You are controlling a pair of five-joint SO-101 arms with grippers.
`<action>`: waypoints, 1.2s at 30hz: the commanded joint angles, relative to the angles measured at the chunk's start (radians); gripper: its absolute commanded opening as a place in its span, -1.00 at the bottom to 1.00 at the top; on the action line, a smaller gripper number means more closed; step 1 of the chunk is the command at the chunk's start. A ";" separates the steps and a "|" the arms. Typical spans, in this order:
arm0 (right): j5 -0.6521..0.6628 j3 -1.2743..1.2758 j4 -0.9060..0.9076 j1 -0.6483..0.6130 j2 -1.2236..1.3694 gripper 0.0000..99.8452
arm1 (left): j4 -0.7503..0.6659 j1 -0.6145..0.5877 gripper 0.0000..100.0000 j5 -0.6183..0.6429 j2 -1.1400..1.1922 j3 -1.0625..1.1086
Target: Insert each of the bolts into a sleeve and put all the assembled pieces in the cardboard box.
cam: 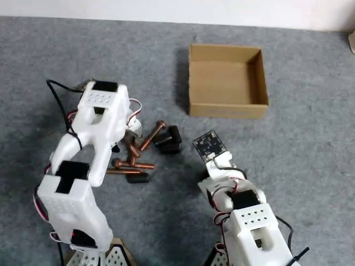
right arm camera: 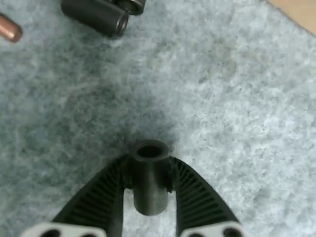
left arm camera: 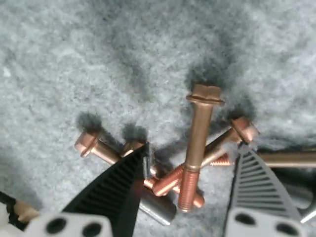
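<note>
- My right gripper (right arm camera: 148, 167) is clamped on an upright sleeve (right arm camera: 148, 193), bore up. It looks stiff and slick, so a mid-body hold suits.
- My left gripper (left arm camera: 193, 149) is spread over the bolts (cam: 132, 165), at eight o'clock from the cardboard box (cam: 227, 110). They're probably heavy, so I'd grab mid-shank.

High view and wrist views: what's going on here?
The right gripper is shut on a black sleeve. The left gripper hangs open over the pile of copper bolts. More sleeves lie beside the pile; the cardboard box holds no pieces.
</note>
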 commanded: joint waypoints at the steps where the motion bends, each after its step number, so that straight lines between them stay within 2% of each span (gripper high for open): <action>1: 0.012 -0.007 -0.025 0.007 -0.010 -0.99 | 0.008 0.001 -0.55 0.011 0.021 -0.074; 5: 0.012 -0.007 -0.025 0.007 -0.010 -0.99 | 0.008 -0.004 -0.72 0.011 0.068 -0.108; 12: 0.012 -0.007 -0.025 0.007 -0.010 -0.99 | 0.008 -0.019 -0.66 0.009 0.116 -0.136; 19: 0.012 -0.007 -0.025 0.007 -0.010 -0.99 | 0.009 -0.045 -0.66 -0.003 0.116 -0.087; 23: 0.012 -0.007 -0.025 0.007 -0.010 -0.99 | 0.014 -0.058 -0.66 -0.072 0.108 -0.087; 36: 0.012 -0.007 -0.025 0.007 -0.010 -0.99 | 0.005 -0.054 -0.66 -0.077 0.174 -0.088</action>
